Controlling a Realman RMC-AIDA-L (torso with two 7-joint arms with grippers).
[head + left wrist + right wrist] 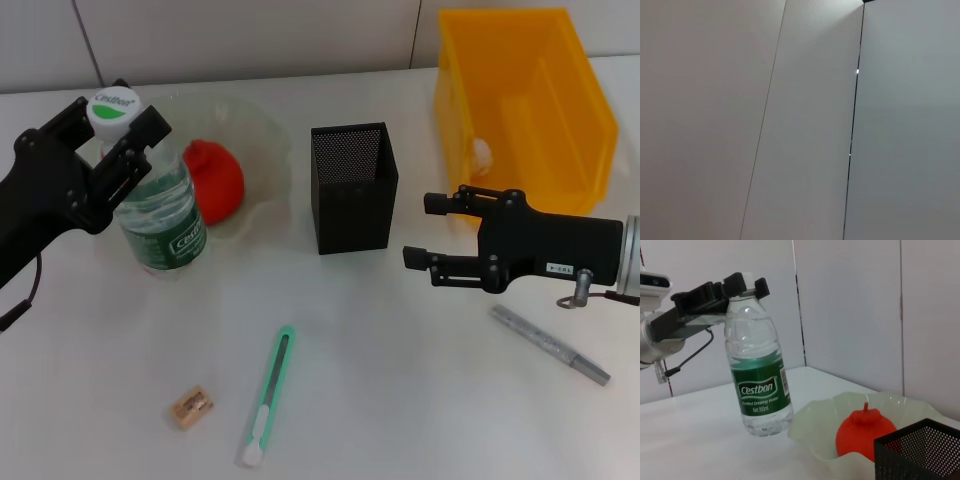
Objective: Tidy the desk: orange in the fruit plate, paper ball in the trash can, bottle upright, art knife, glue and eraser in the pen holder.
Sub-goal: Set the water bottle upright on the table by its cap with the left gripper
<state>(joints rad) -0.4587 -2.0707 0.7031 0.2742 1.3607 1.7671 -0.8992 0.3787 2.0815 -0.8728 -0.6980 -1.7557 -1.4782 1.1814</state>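
The left gripper [118, 128] is clamped on the neck of the bottle [160, 215], just under its white cap, a hold that lets the arm control the tilt. In the right wrist view the bottle leans slightly, its base held clear of the surface [400, 400]. Standing it upright looks like the step in hand. Just beyond the bottle from that gripper sits the fruit plate [262, 150] with the orange [215, 180] already inside, so that item seems settled.

Below and well apart from the left gripper lie the eraser [190, 408] and the art knife [267, 398], both flat on the surface and waiting for the pen holder [350, 188], which stands between the two grippers.

The right gripper [425, 230] hovers with its fingers apart and nothing between them, pointing toward the pen holder, probably idle while the left arm works. Behind it is the yellow trash can [520, 100], with a pale lump inside that may be the paper ball [482, 152]. The glue [550, 345] lies just under the right arm, close enough to be a likely next pick.
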